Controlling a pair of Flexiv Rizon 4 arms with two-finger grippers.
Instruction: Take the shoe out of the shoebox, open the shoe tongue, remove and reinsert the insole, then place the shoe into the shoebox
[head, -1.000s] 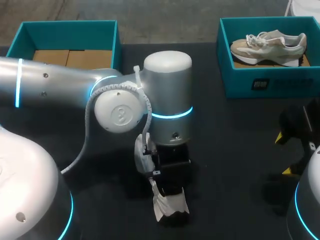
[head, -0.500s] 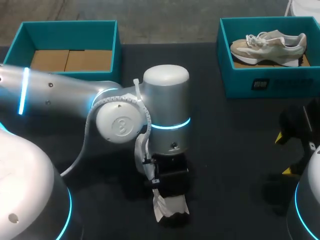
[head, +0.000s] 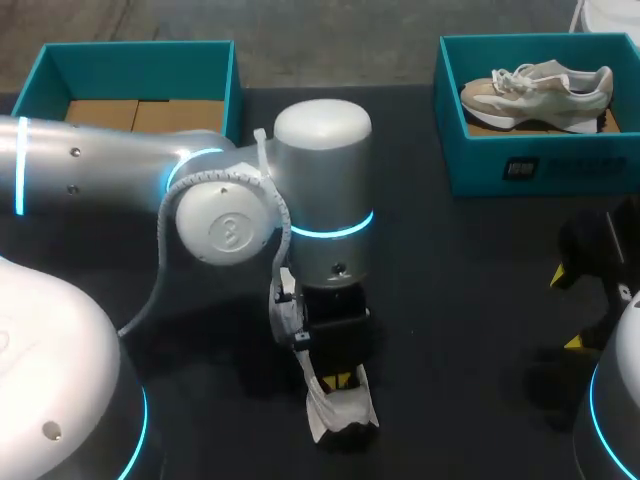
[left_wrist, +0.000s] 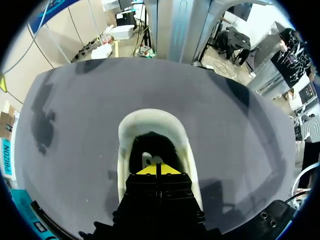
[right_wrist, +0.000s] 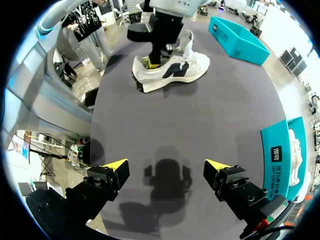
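Note:
A white sneaker (right_wrist: 172, 70) with a dark side logo lies on the black table, its heel (head: 340, 418) toward the front edge. My left gripper (left_wrist: 156, 170) is shut, and its yellow tips are down inside the shoe's opening, behind the white heel collar (left_wrist: 150, 119). Whether it pinches anything thin there is hidden. From above, the left gripper (head: 340, 381) shows just over the heel. My right gripper (right_wrist: 166, 167) hovers open over bare table at the right, well away from the shoe. A second, beige sneaker (head: 535, 85) lies in the right teal shoebox (head: 530, 165).
An open teal shoebox (head: 135, 60) with a cardboard bottom stands at the back left. The left arm's big wrist (head: 320, 190) covers the table's middle and most of the shoe. The right gripper (head: 580, 305) shows near the right edge.
The left arm's wrist has shifted a little back, so its yellow tips now show above the heel. The shoe and the right arm have kept still.

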